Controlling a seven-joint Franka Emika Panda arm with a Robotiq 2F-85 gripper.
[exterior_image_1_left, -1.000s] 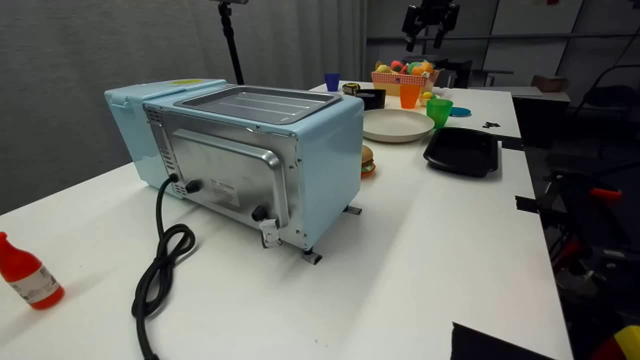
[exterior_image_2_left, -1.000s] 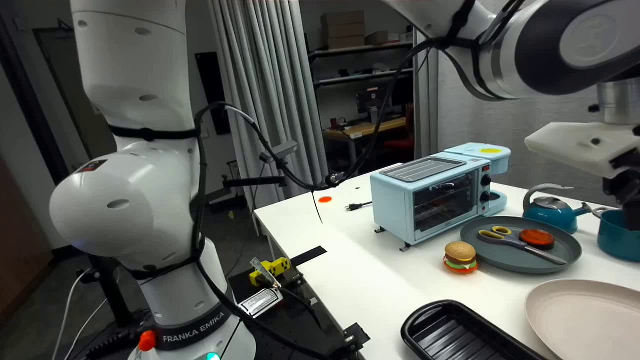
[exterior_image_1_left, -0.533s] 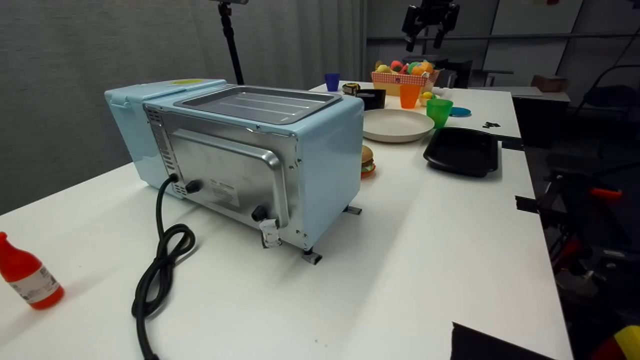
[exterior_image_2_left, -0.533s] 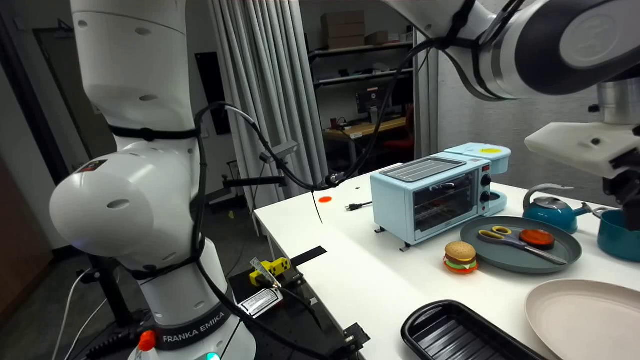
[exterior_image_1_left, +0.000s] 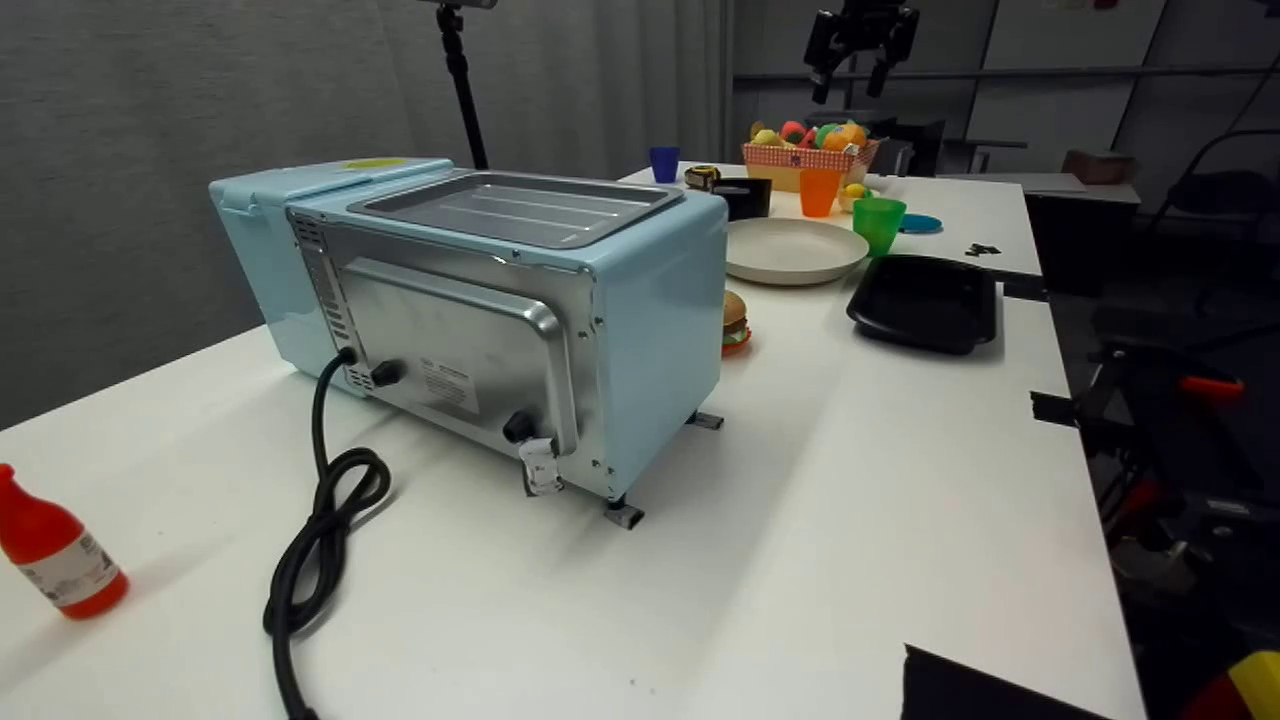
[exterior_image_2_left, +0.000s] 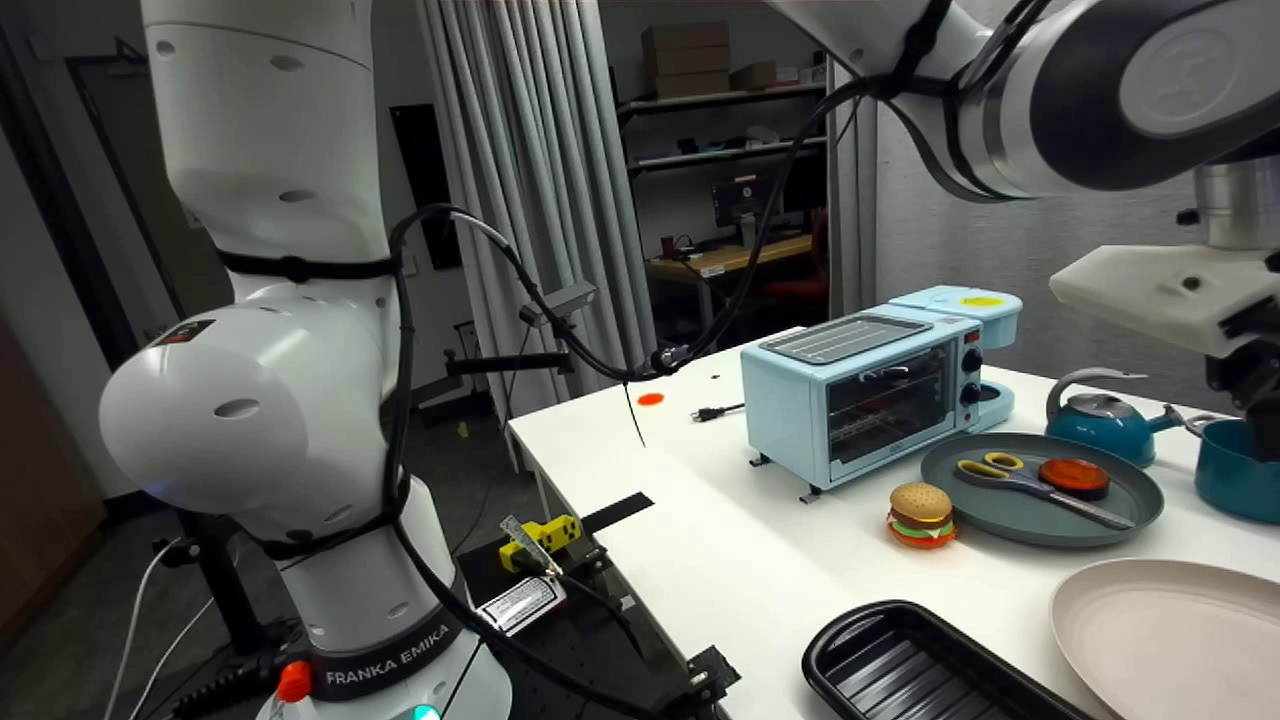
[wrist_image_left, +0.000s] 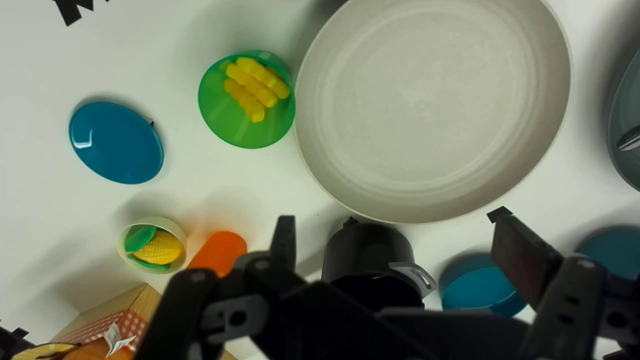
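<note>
The hand (wrist_image_left: 395, 220) hangs well above the worktop (exterior_image_1_left: 850, 500), jaws spread wide and free of any object. Compared with the earlier exterior frames, the arm (exterior_image_2_left: 1180, 90), the hand and the items below hold the same positions; no displacement found. Beneath the hand, between the fingers (wrist_image_left: 285, 245) as the wrist view shows it, sits a black container (wrist_image_left: 367, 245), partly covered and clear of both. Its long axis, so far as visible, runs up and down that view, across the line joining the fingers; its grey handle (wrist_image_left: 417, 280) points to the lower right, towards a nearby teal pot (wrist_image_left: 480, 287). Whether the container stands upright cannot be determined. Just beyond its upper end lies a round beige plate (wrist_image_left: 430, 100), contact unconfirmed. A green cup (wrist_image_left: 215, 115) with yellow sticks (wrist_image_left: 250, 85) inside meets the plate's left rim in that view, the sticks slanting down to the right. Left of the container are an orange cup (wrist_image_left: 220, 250), then a cream bowl (wrist_image_left: 167, 224) with corn (wrist_image_left: 159, 248) and a blue disc (wrist_image_left: 117, 145). Outermost, in both exterior views, a toy burger (exterior_image_2_left: 920, 515) rests near a light blue oven (exterior_image_2_left: 860, 380)
</note>
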